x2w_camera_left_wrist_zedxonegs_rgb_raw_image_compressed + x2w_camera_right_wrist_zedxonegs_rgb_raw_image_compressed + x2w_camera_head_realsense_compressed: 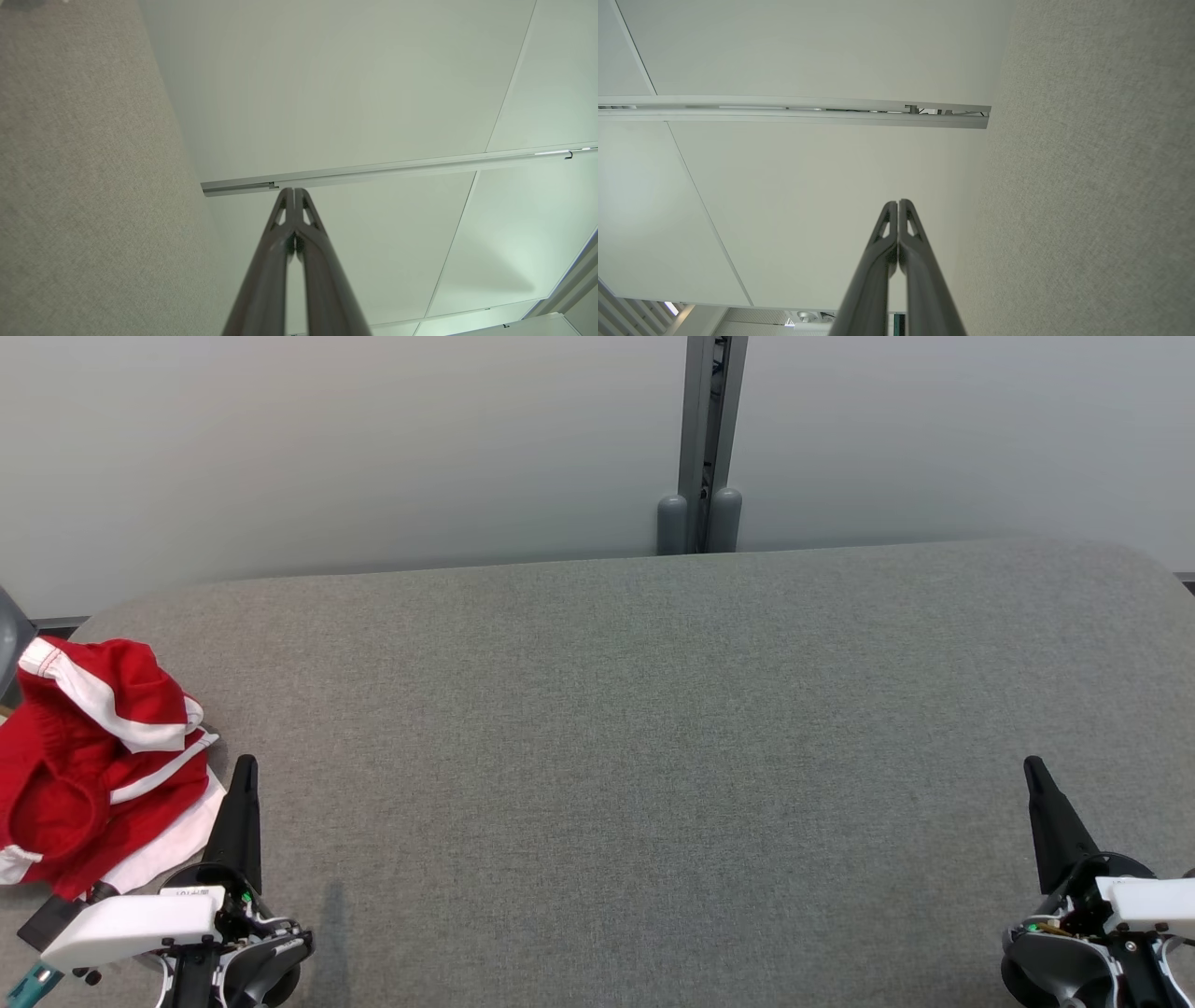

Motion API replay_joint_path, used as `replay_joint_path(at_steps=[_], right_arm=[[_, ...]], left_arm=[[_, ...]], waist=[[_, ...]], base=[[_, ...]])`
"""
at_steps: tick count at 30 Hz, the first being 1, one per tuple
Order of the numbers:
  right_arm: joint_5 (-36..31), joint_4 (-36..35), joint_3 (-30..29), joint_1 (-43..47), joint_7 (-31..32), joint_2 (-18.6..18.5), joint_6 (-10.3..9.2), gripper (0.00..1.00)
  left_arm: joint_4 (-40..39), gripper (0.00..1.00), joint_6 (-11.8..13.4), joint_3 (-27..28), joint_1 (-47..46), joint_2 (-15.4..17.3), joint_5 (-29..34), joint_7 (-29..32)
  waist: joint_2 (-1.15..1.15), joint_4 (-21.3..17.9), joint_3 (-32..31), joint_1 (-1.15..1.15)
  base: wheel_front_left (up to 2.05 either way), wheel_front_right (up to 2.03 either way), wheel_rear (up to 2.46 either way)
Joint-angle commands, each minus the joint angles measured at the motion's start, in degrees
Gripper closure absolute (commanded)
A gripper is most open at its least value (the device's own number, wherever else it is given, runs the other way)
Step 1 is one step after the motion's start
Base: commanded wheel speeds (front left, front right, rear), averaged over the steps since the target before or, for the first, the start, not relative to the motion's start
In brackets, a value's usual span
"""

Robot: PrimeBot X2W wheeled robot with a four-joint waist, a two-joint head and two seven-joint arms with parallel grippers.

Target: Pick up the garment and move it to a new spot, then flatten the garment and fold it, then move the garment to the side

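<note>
**Red garment lies bunched at table's left edge; both grippers shut and empty**

A red garment (pixel 93 765) with white bands lies crumpled in a heap at the far left of a grey cloth-topped table (pixel 653 709). Part of it runs off the head view's left edge. The left gripper (pixel 246 763) stands just beside the heap's right edge, its two dark fingers pressed together into a single point and holding nothing. It is raised above the table, clear of the cloth. Its white wrist casing (pixel 131 924) covers the heap's near corner in this view. Beside the casing show a small dark flat item (pixel 47 922) and a teal tip (pixel 28 982), too little seen to name.

The right gripper (pixel 1033 765) stands well apart at the table's lower right, likewise closed tight and empty. A broad stretch of grey table lies between the two.

Behind the table's far edge rises a pale wall (pixel 373 448), split by a grey upright post (pixel 709 420) with two rounded grey caps (pixel 672 527) at its foot.

In the left wrist view the fingers (pixel 322 280) meet at their tips against pale wall panels (pixel 350 84), with the table's cloth alongside and the post crossing just beyond them. The right wrist view shows its own fingers (pixel 868 280) joined the same way, wall on one side and table on the other.
</note>
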Motion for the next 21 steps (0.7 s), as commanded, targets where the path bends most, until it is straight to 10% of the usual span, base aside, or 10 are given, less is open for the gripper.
replay_joint_path(at_steps=[1, 21], right_arm=[[0.15, -0.22, -0.10, -0.52, 0.18, -0.49, 0.02, 1.00], [0.15, -0.22, -0.09, -0.52, 0.18, -0.49, 0.02, 1.00]], left_arm=[[-0.18, 1.00, -0.22, 0.22, -0.72, 0.31, -0.09, 0.18], [-0.18, 1.00, -0.22, 0.22, -0.72, 0.31, -0.09, 0.17]], waist=[[0.00, 0.00, 0.00, 0.00], [0.00, 0.00, 0.00, 0.00]], base=[[0.00, 0.00, 0.00], [0.00, 0.00, 0.00]])
